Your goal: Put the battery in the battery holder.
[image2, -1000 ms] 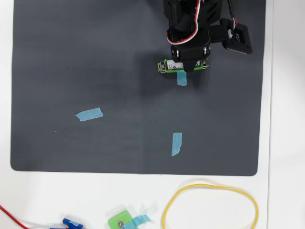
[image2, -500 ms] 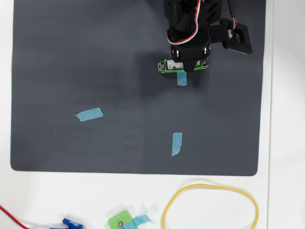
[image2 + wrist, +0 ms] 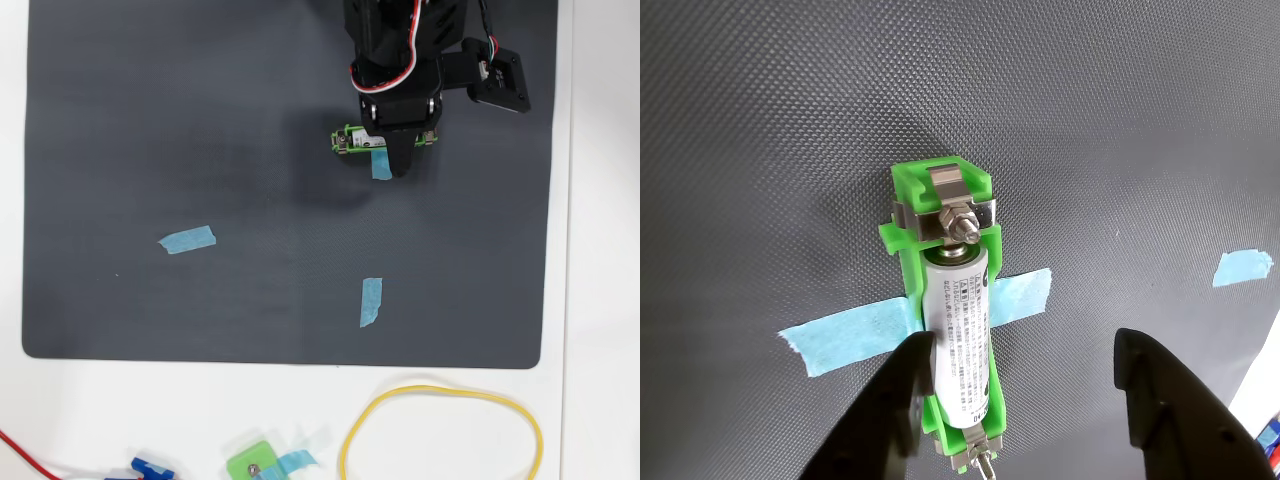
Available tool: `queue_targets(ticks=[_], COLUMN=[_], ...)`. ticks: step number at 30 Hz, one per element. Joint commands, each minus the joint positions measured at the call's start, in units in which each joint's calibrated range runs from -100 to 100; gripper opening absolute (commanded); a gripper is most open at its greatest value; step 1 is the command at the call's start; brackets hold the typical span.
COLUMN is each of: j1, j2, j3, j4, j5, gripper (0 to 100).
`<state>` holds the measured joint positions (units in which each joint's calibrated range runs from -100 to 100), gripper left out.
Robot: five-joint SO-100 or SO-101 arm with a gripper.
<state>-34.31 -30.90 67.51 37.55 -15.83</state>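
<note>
In the wrist view, the battery [image 3: 958, 335] lies seated lengthwise in the battery holder [image 3: 943, 210] at frame centre, on a blue tape strip [image 3: 845, 333] on the dark mat [image 3: 780, 120]. The gripper [image 3: 1025, 395] is spread wide at the bottom edge, holding nothing.

In the overhead view, the holder [image 3: 347, 139] sits upper right of centre, partly under the gripper.

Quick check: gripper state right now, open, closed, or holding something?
Gripper: open and holding nothing; the battery lies in the battery holder, beside one finger.
</note>
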Motion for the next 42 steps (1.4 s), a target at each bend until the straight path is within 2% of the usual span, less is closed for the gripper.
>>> queue_targets(ticks=[1, 6, 7, 8, 9, 28, 34, 42], j1=[-0.41, -0.41, -0.41, -0.41, -0.41, -0.51, -2.69, -2.49], j2=[0.07, 0.07, 0.07, 0.07, 0.07, 1.09, 1.43, 8.68], j3=[-0.73, -0.73, -0.73, -0.82, -0.82, -1.26, -1.26, -4.96], j4=[-0.49, -0.49, -0.49, -0.49, -0.49, -0.58, -0.58, -0.40], j5=[-0.23, 0.03, 0.08, 0.18, 0.18, 0.29, 2.64, 2.64], gripper=[18, 15, 12, 4, 0, 0, 0, 0])
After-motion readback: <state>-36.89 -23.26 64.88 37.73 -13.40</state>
